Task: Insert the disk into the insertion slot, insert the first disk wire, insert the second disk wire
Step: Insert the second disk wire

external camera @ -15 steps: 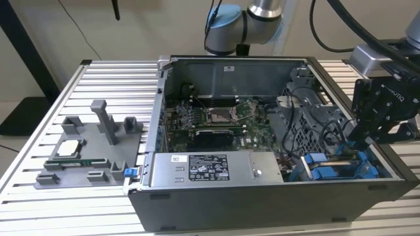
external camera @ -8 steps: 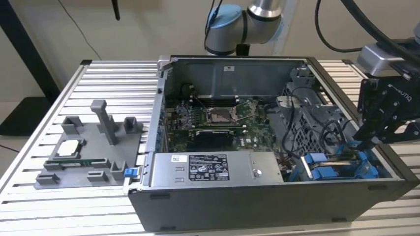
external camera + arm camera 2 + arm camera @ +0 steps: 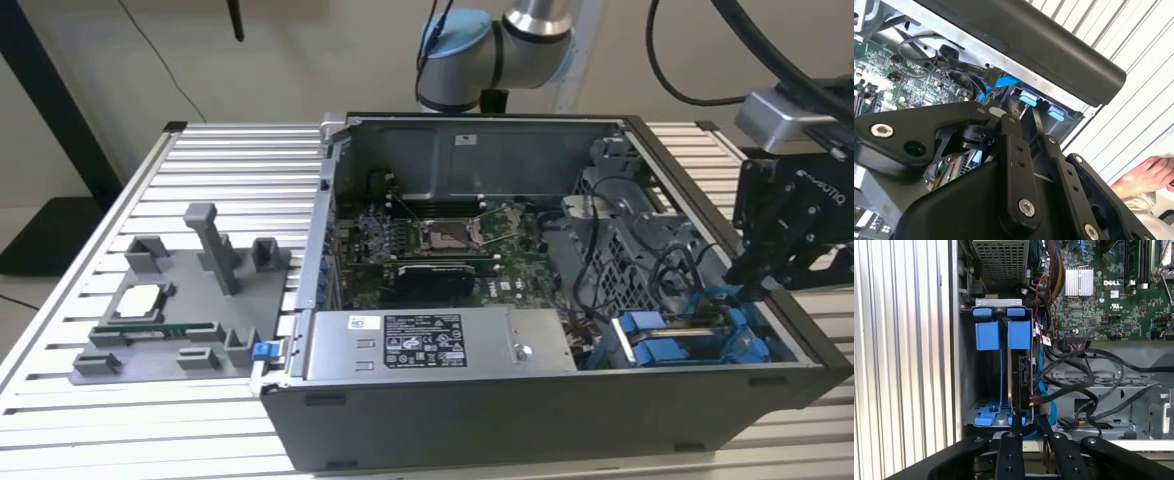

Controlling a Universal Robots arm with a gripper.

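The disk is standing on edge in the slot. That's the bay of the drive cage nearer the motherboard. It looks pushed well in to me, with its connector edge facing out of the cage, which I reckon is so the leads can reach it.

The bay beside it looks empty apart from its blue clips. A blue cable runs just beside the disk. 1 black wire ends right at that exposed edge, but I can't say if it's clicked home.

My claw is lined up with the disk's outer edge, very close to it. I honestly can't tell whether it's pinching anything or not.

In the exterior view the claw hangs over the cage at the case corner on the exterior view's right. The whole case sits on the slatted counter.
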